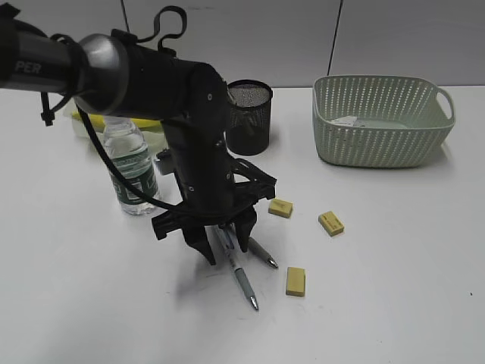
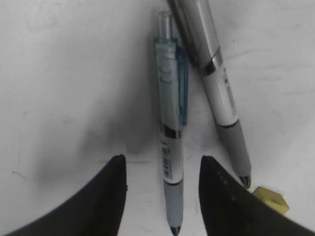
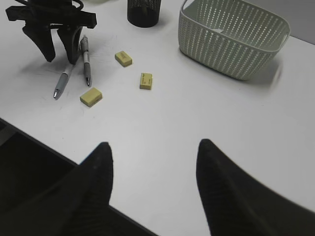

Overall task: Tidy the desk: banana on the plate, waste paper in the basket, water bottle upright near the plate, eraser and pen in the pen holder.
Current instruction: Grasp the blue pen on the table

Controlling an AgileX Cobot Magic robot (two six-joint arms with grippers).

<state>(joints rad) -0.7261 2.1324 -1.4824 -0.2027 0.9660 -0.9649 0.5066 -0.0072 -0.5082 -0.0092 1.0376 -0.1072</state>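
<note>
Centre-left of the exterior view: left gripper (image 1: pixel 226 244) low over the desk (image 1: pixel 394 303), jaws spread, straddling a blue-clip pen (image 2: pixel 171 142). A 2nd pen, grey grip (image 2: pixel 222 93), lies just right of it, outside the jaws. 3 yellow erasers (image 1: pixel 295 280) sit scattered to the right. Water bottle (image 1: pixel 130 168) stands upright at left, beside the arm. Black mesh pen holder (image 1: pixel 249 115) stands upper centre; green basket (image 1: pixel 383 120) upper right with paper inside. Right gripper (image 3: pixel 152 172), lower frame of its wrist view, is spread and empty, high above the desk.
</note>
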